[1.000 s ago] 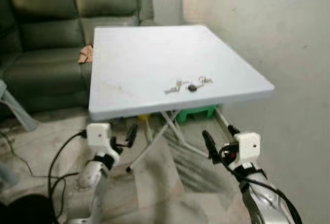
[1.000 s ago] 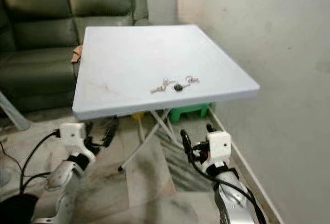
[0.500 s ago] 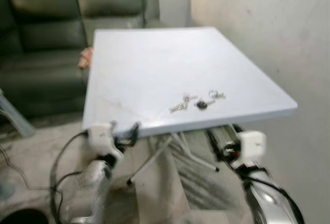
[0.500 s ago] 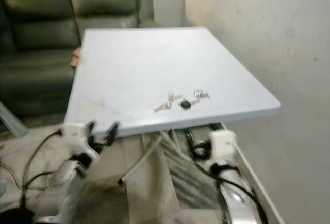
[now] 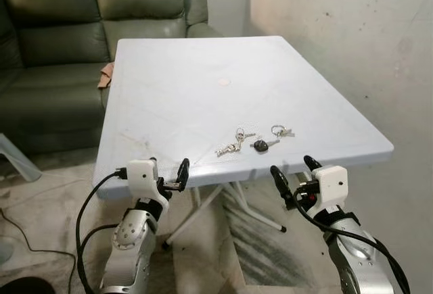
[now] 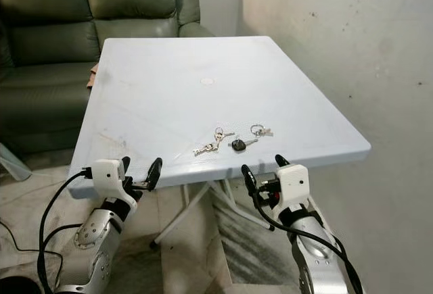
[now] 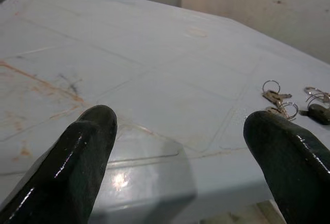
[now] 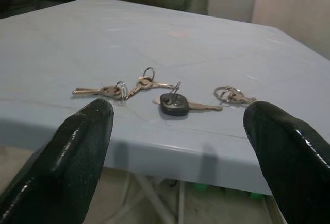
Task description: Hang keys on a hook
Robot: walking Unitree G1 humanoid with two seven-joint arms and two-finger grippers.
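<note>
Three bunches of keys lie near the front edge of a pale blue folding table (image 5: pixel 189 84): a pair of silver keys (image 5: pixel 233 144), a black-headed key (image 5: pixel 262 144) and a small ring with a key (image 5: pixel 281 131). My right gripper (image 5: pixel 291 167) is open just before the table's edge, level with it, facing the black-headed key (image 8: pixel 175 104) and the silver keys (image 8: pixel 124 89). My left gripper (image 5: pixel 168 172) is open at the edge further left, over bare tabletop, with the keys (image 7: pixel 276 100) off to its right. Both grippers hold nothing.
A dark green leather sofa (image 5: pixel 54 30) stands behind the table on the left, with a tan cloth (image 5: pixel 105 74) on its seat. A stained plaster wall (image 5: pixel 338 23) runs close along the table's right side. Metal folding legs (image 5: pixel 203 206) cross underneath.
The camera has come closer to the table and steadied after a blur. Both grippers have moved forward, to the table's front edge. The keys lie as before.
</note>
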